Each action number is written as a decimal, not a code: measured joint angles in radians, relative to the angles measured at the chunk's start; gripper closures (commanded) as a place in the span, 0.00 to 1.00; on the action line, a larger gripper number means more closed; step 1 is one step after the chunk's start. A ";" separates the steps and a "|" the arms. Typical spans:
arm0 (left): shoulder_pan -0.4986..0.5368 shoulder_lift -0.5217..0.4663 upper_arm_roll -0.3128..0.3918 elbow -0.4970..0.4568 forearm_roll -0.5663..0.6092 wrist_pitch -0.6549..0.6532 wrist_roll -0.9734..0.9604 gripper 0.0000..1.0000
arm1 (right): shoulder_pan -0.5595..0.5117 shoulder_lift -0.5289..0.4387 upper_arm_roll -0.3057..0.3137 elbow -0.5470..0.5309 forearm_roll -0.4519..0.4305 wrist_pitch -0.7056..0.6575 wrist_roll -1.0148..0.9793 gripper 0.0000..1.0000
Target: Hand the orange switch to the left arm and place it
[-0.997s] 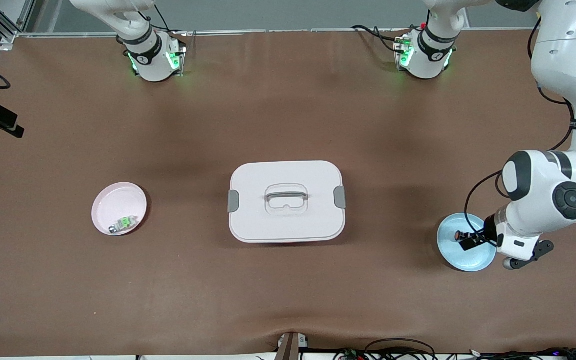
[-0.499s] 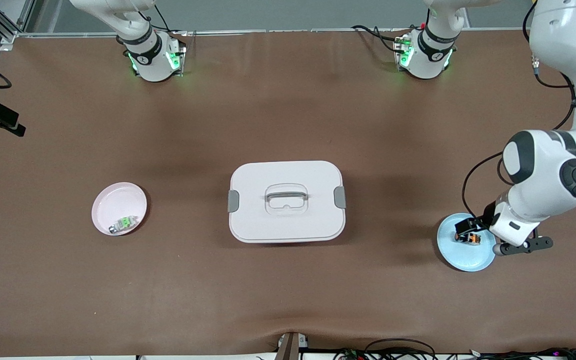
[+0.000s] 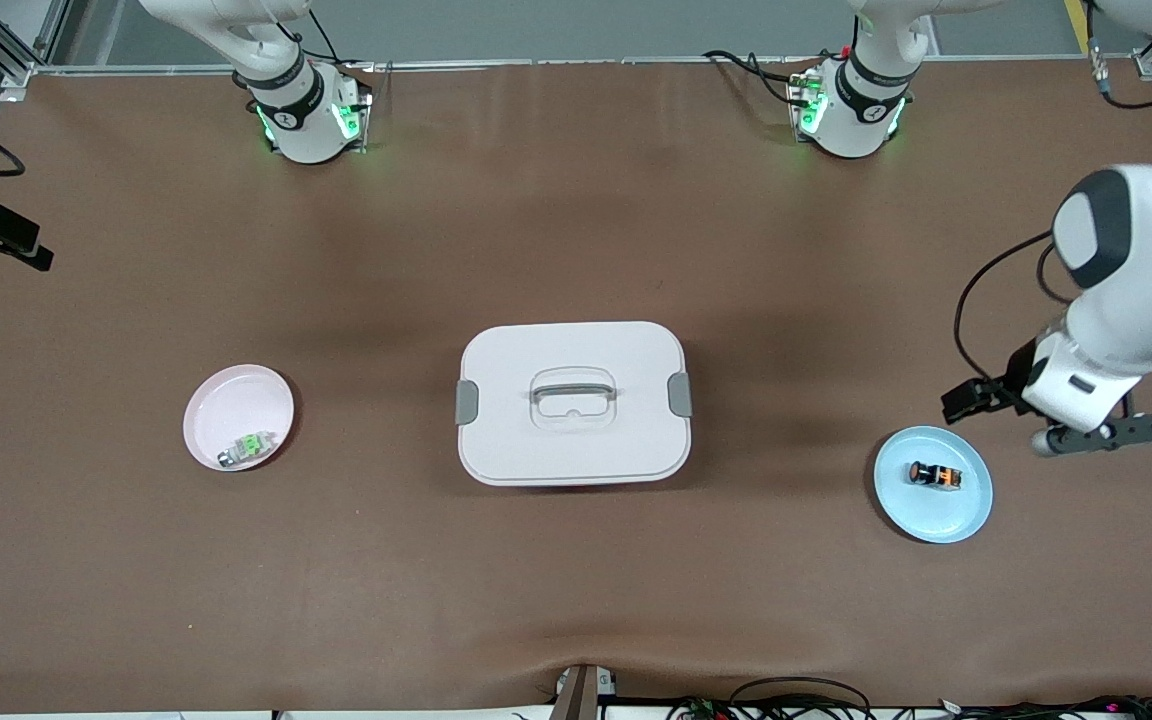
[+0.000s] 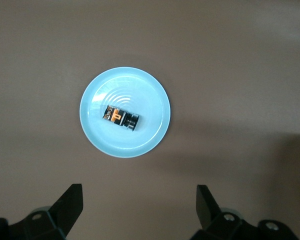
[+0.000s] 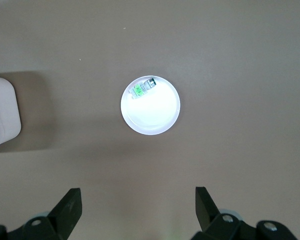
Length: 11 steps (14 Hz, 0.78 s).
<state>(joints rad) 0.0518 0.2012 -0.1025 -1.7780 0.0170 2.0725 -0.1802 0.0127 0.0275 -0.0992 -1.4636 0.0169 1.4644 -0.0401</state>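
The orange switch (image 3: 934,476) (image 4: 120,117) lies on its side in the blue plate (image 3: 938,515) (image 4: 125,145) near the left arm's end of the table, with nothing touching it. My left gripper (image 3: 1086,425) (image 4: 137,207) hangs open and empty above the bare table beside that plate. The white box (image 3: 573,402) (image 5: 2,112) with grey latches stands shut in the middle of the table. My right gripper (image 5: 135,210) shows at the left edge of the front view and in the right wrist view; it is open, empty and high over the table near the pink plate (image 5: 150,117).
The pink plate (image 3: 236,400) near the right arm's end holds a small green-and-silver component (image 3: 246,447) (image 5: 142,89). Both arm bases (image 3: 306,115) stand along the table's edge farthest from the front camera. Cables run along the nearest edge.
My left gripper has risen from the blue plate and drawn away toward the arm bases. The orange switch, earlier partly covered by it, now lies in plain view. The right arm has not moved.
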 measured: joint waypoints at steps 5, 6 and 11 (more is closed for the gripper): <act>-0.001 -0.115 -0.018 0.010 0.000 -0.184 0.004 0.00 | 0.000 0.000 0.000 0.000 0.000 0.000 0.000 0.00; 0.000 -0.129 -0.018 0.011 0.000 -0.201 0.019 0.00 | 0.000 0.000 0.000 0.000 0.000 0.000 0.000 0.00; 0.002 -0.200 -0.017 0.000 0.000 -0.243 0.088 0.00 | 0.000 0.000 0.000 0.000 0.000 0.000 0.000 0.00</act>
<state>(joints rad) 0.0538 0.0011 -0.1199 -1.7781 0.0169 1.8294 -0.0925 0.0126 0.0275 -0.0996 -1.4641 0.0169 1.4646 -0.0401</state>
